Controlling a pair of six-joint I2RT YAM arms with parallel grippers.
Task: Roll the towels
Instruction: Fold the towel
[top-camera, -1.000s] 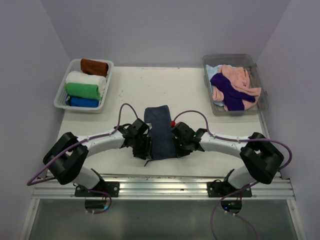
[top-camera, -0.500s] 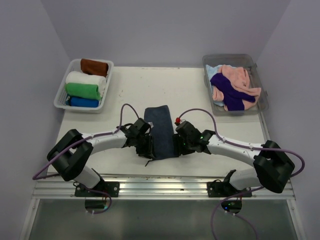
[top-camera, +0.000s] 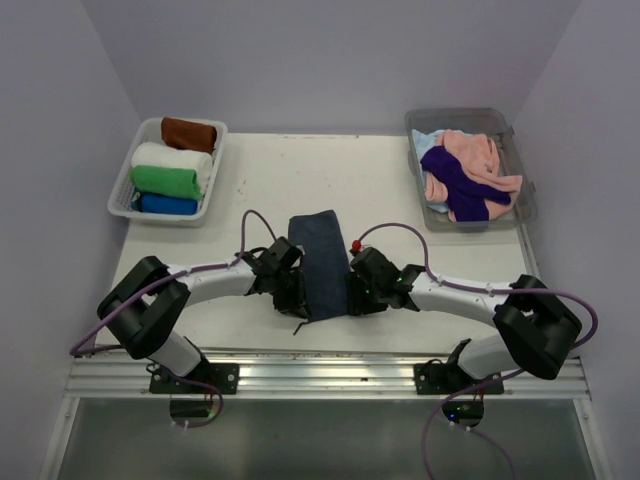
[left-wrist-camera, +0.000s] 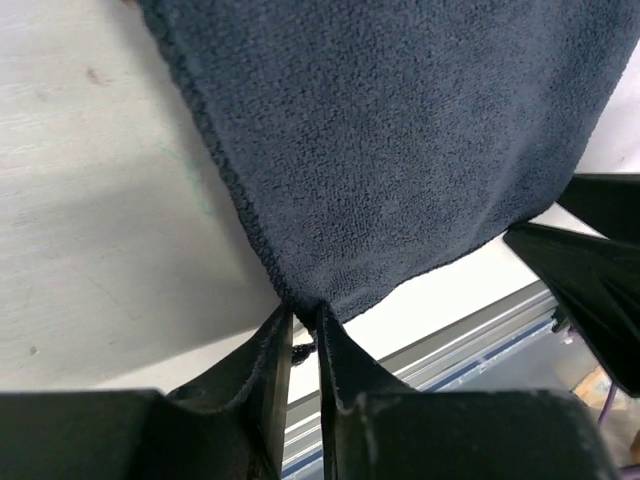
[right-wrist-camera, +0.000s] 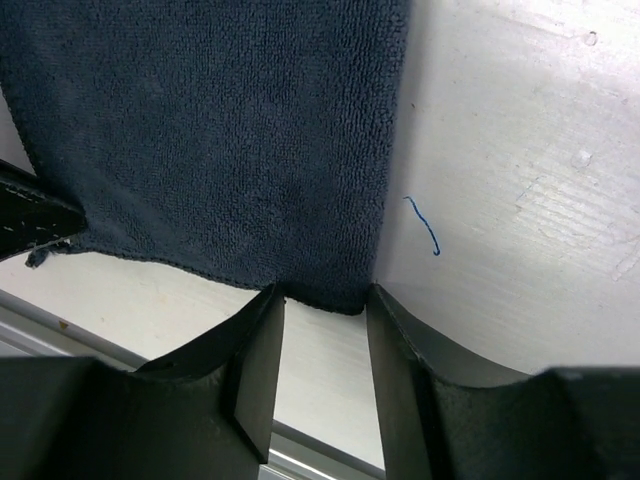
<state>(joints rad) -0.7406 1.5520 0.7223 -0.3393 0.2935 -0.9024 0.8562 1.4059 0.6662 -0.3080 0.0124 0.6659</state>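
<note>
A dark navy towel (top-camera: 321, 262) lies flat and lengthwise at the table's middle front. My left gripper (top-camera: 293, 303) sits at its near left corner; in the left wrist view (left-wrist-camera: 305, 318) its jaws are shut on that corner of the towel (left-wrist-camera: 400, 140). My right gripper (top-camera: 354, 300) sits at the near right corner. In the right wrist view (right-wrist-camera: 322, 300) its jaws stand open, either side of the towel's near edge (right-wrist-camera: 220, 130), not closed on it.
A white basket (top-camera: 137, 165) at the back left holds rolled towels: brown, white, green, blue. A clear bin (top-camera: 523, 185) at the back right holds loose pink, purple and light blue towels. The table's front rail (top-camera: 330, 375) runs just in front of the grippers.
The right arm has swung, its elbow moving right and then partly back, with the gripper staying at the towel's near right corner. The left gripper has barely moved.
</note>
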